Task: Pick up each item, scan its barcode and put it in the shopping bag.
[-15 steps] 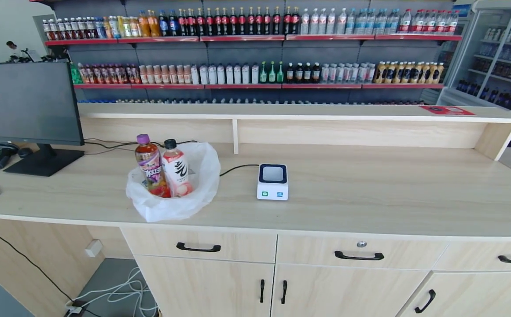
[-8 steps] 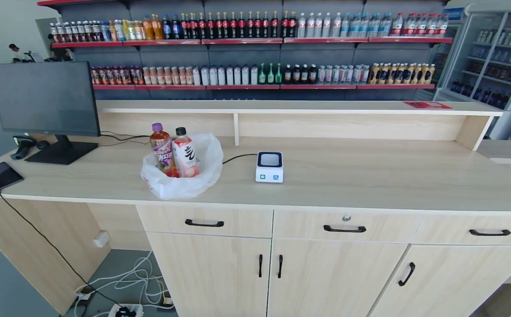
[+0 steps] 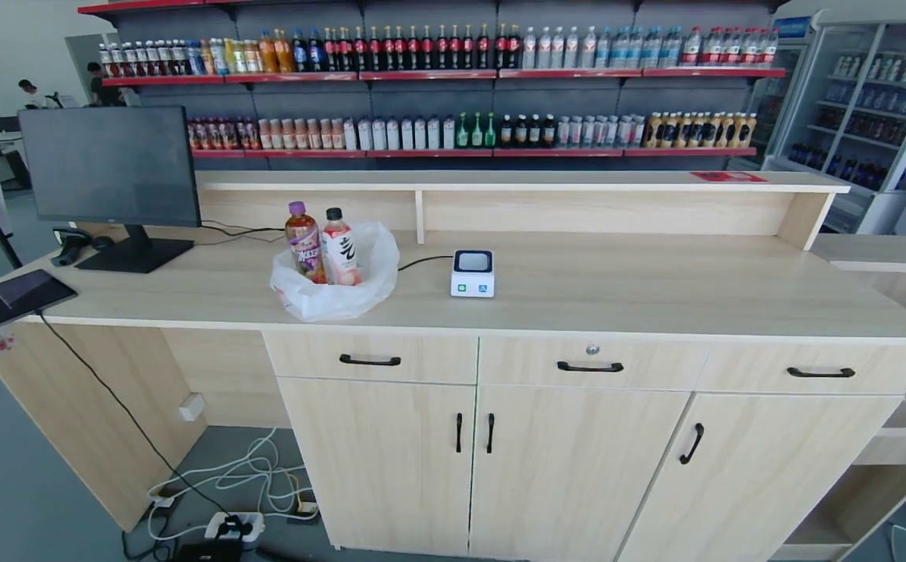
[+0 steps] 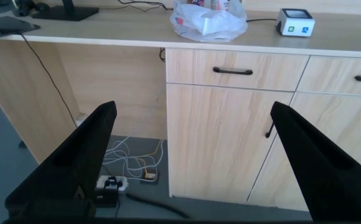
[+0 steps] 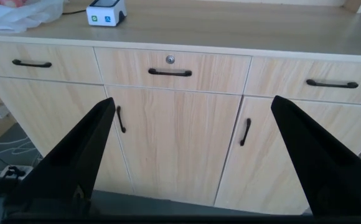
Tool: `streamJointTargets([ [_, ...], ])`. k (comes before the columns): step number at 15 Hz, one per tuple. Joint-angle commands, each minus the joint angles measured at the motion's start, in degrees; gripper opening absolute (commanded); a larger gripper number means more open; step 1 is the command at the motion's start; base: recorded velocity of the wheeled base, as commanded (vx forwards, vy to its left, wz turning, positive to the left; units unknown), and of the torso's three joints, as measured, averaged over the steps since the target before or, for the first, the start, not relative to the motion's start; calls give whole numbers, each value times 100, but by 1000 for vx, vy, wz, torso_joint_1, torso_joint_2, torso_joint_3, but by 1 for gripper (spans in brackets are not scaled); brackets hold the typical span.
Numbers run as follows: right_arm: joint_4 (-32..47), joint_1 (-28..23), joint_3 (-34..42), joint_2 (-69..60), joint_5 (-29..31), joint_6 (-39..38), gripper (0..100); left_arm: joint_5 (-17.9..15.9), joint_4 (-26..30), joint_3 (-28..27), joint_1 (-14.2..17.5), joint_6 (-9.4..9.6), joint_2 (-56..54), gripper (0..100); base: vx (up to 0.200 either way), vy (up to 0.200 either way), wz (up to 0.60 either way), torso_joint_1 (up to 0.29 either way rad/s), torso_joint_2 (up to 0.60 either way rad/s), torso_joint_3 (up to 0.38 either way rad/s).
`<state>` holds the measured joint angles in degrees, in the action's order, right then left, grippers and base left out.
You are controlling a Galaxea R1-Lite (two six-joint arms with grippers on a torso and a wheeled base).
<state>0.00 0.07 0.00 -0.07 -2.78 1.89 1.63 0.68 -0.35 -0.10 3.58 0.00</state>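
Presently, one white shopping bag sat left of centre on the worktop, nearer its front edge. It held two upright bottles side by side: one purple-capped bottle and one black-capped bottle. Label print was too small to read. One white scanner stood near the bag's right. Off the front edge, the left hand was spread wide. The right hand was spread too, facing the drawers.

Dark monitor is sitting upper left on the table, tablet lying at the left edge, cables sprawling over the floor lower left.
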Motion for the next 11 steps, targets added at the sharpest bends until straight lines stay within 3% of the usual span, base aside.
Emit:
streamJointTargets([
  [1, 0, 1, 0, 7, -3, 4, 100, 4, 2, 0, -8, 2, 0, 100, 0, 0, 0, 0, 0, 0],
  [11, 9, 1, 0, 7, -3, -4, 100, 4, 2, 0, 1, -7, 0, 100, 0, 0, 0, 0, 0, 0],
])
